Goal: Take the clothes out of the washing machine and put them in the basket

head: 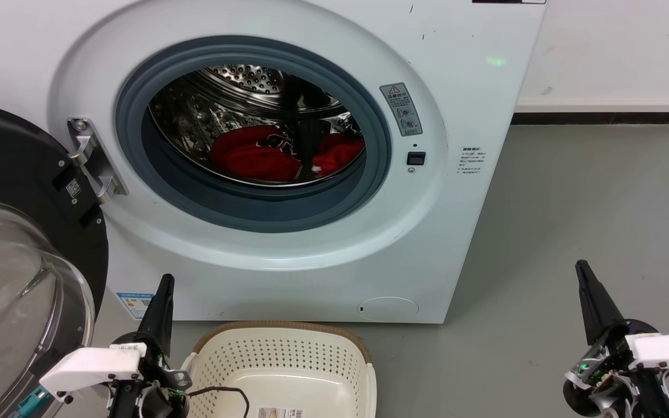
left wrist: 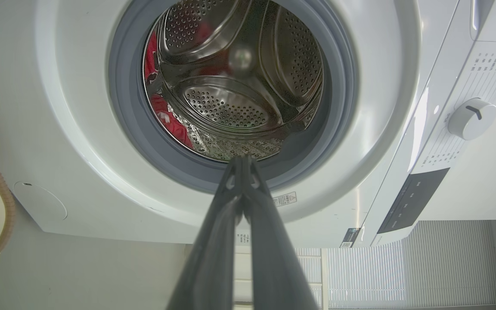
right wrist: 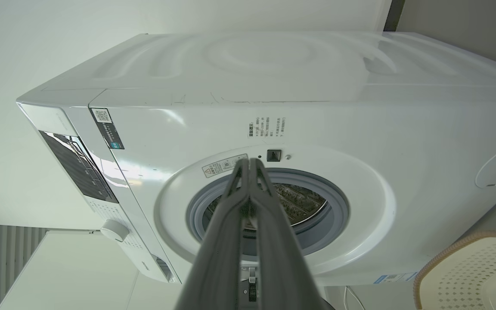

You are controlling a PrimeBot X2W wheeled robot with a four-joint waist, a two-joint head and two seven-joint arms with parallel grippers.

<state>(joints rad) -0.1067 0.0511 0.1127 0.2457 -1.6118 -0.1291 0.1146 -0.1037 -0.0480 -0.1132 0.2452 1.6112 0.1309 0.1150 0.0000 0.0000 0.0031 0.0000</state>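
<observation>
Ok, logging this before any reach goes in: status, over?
Left pincer shut, right pincer shut, both low, holding nothing. Clothes in the washing machine drum. Door open wide; basket on floor in front.

shiny steel washer drum (head: pixel 247 78), matt plastic basket (head: pixel 288 351)

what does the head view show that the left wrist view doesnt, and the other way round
Head view, not left wrist: the swung-open glass door, its hinge, the right gripper, shut, and the paper label on the floor of the basket. Left wrist, not head: the control knob and the dark control panel. Both: the washing machine with red clothes in its steel drum, the basket's brown rim, and the left gripper, shut.
</observation>
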